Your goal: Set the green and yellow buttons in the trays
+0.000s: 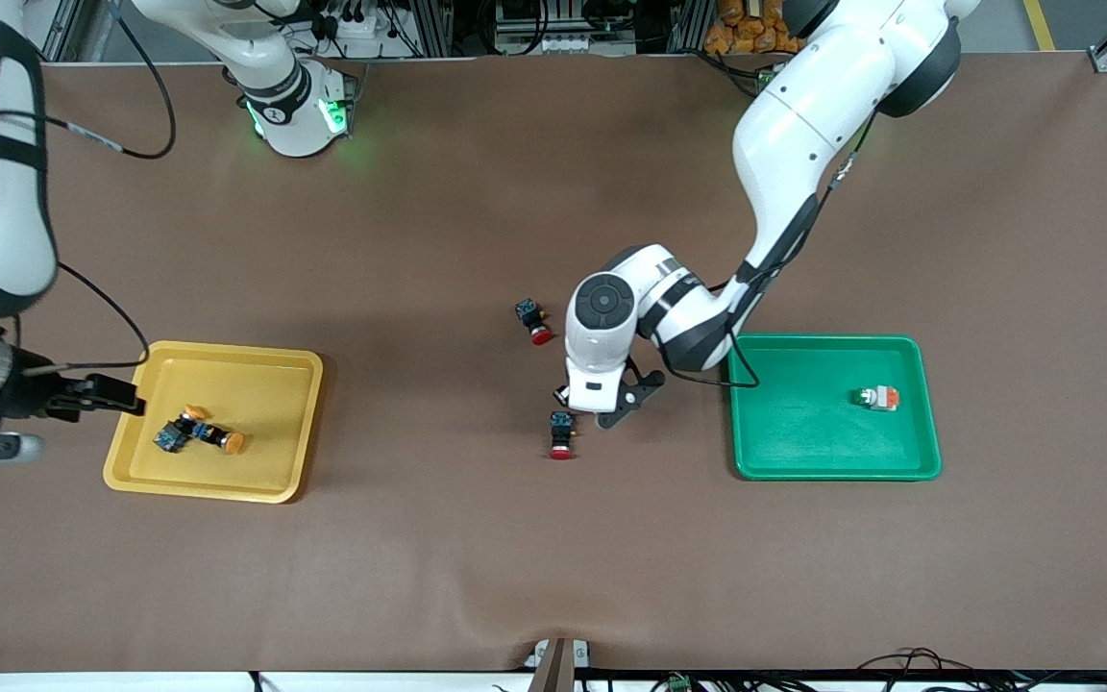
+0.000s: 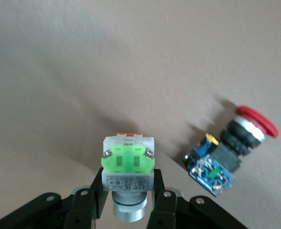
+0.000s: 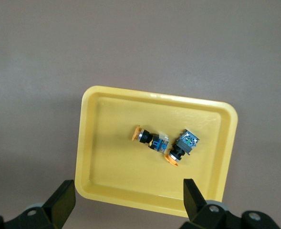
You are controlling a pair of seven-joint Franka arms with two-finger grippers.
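**Left jaws pinched a green-block switch beside a red one**

Nearest the front camera among the loose parts lay a red-capped switch (image 1: 562, 435), its long axis running toward that camera, red cap nearest. Just beside it, the left gripper (image 1: 580, 402) stood low over the worktop (image 1: 477, 557), jaws pinched on a whitish switch with a green block (image 2: 128, 164). Only the left wrist view showed that switch, green block facing the camera; the front view hid it under the wrist. A second red-capped switch (image 1: 532, 320) lay farther from the camera. One whitish switch with an orange block (image 1: 877, 397) lay in the green tray (image 1: 928, 452). Two yellow-capped switches (image 3: 169, 144) lay touching in the yellow tray (image 1: 299, 384), caps pointing apart. The right gripper (image 3: 128, 200) was moving beside that tray, jaws spread.
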